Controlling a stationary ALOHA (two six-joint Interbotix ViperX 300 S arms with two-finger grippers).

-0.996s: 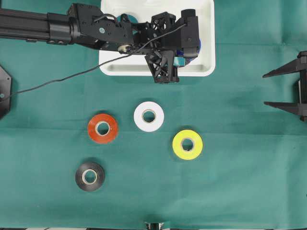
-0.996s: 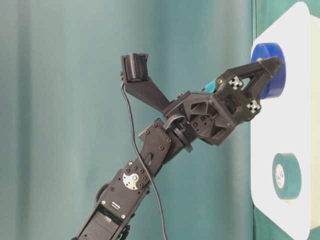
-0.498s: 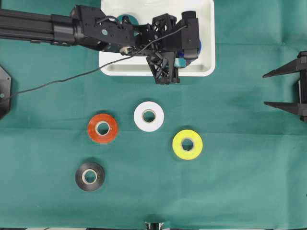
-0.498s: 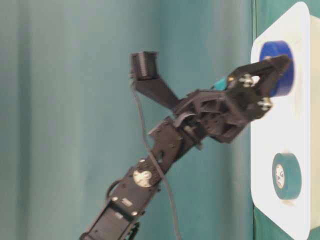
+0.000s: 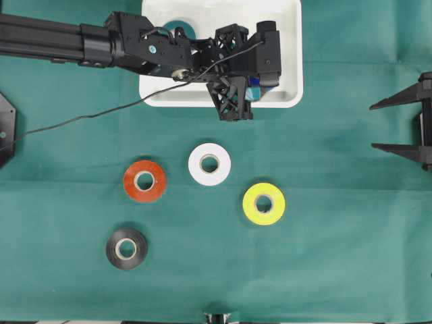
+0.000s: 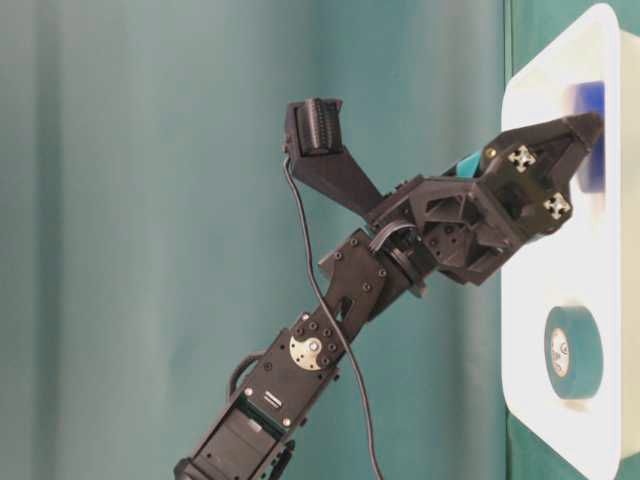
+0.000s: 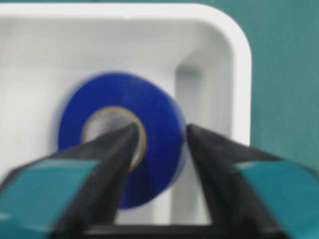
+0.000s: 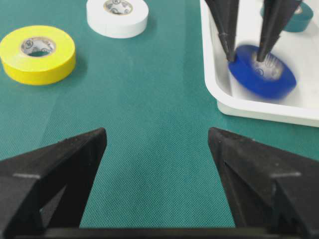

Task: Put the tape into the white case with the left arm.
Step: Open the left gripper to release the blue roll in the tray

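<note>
We find the blue tape lying inside the white case, close to the case's right-hand wall in the overhead view, near its front rim. It is blurred in the wrist views. The left gripper hangs directly over it with its jaws parted: one finger reaches down outside the roll's rim, the other points into or near its core. The wall of the roll sits between them, and we see a gap on either side in the left wrist view, so we record the grip as released. Whether a fingertip grazes the roll we cannot tell.

A teal tape lies in the same case, towards its far left portion under the left arm, well apart from the blue roll.

On the green cloth, in front of the case, lie a white tape, an orange tape, a yellow tape and a black tape, all flat and apart from one another.

The right gripper rests at the right edge of the cloth, jaws wide apart, holding nothing.
</note>
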